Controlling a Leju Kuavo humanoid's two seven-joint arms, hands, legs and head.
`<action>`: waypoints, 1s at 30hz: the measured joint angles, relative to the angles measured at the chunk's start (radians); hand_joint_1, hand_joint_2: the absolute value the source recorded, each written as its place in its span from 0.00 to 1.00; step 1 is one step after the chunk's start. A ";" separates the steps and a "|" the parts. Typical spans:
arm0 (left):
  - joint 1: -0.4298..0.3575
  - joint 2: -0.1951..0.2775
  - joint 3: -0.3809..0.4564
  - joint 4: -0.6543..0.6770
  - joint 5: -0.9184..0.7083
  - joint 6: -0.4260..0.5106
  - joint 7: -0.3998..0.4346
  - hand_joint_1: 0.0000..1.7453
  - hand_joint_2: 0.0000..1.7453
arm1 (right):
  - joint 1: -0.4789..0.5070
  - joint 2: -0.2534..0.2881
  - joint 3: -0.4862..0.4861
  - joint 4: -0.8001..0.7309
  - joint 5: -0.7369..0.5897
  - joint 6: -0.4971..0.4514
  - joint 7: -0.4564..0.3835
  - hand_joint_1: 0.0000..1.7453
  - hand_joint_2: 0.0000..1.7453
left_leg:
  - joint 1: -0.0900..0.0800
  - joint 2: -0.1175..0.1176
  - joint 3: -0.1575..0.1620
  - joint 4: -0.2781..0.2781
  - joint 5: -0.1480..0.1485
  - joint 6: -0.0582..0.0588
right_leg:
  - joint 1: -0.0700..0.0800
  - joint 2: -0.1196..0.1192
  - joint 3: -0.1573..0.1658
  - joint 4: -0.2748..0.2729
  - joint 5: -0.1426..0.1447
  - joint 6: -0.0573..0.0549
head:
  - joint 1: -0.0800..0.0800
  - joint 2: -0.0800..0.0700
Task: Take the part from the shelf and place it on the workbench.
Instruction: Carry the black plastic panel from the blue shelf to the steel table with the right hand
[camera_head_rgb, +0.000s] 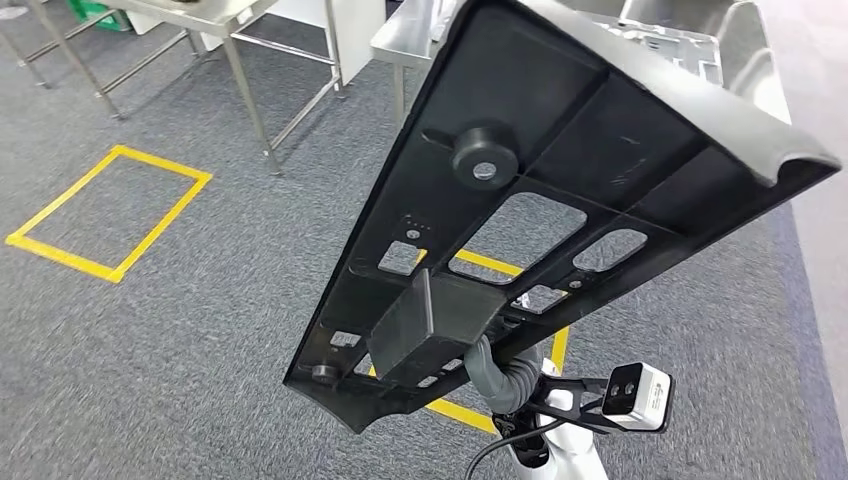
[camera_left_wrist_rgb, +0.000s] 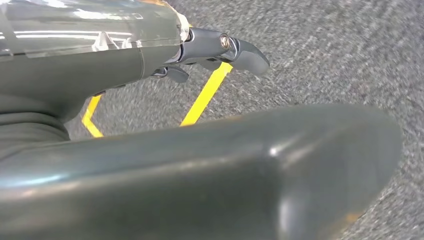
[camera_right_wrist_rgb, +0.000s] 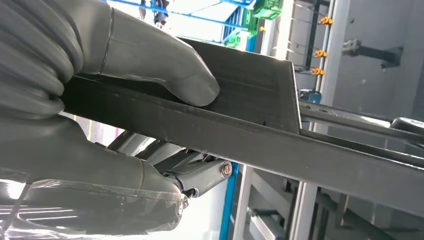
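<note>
Part (camera_right_wrist_rgb: 280, 145) pinched between right hand (camera_right_wrist_rgb: 100, 120) fingers

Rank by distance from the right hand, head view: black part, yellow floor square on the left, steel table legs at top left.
1. Black part: held by the right hand, touching.
2. Yellow floor square: on the carpet, left.
3. Steel table legs: top left, beyond the square.
</note>
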 joint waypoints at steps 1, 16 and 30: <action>0.002 0.000 0.000 0.000 0.002 0.000 -0.001 0.00 0.00 | 0.000 -0.001 0.002 0.000 0.000 -0.001 0.000 1.00 1.00 | -0.001 0.014 0.000 0.000 -0.001 0.001 | -0.003 -0.012 -0.036 0.070 -0.030 0.003 | 0.000 0.000; -0.005 -0.006 0.004 0.000 0.023 -0.009 -0.014 0.00 0.00 | -0.027 -0.009 0.068 0.028 -0.025 -0.048 0.000 1.00 1.00 | 0.001 0.020 -0.057 0.193 -0.133 -0.052 | -0.004 -0.022 0.088 -0.173 0.093 -0.044 | 0.000 0.000; -0.006 -0.018 0.010 0.000 0.022 -0.015 -0.011 0.00 0.00 | -0.032 -0.029 0.088 0.039 -0.027 -0.073 0.000 1.00 1.00 | 0.006 -0.005 0.005 0.005 -0.008 -0.003 | -0.003 0.021 0.022 -0.051 0.031 0.007 | 0.001 0.000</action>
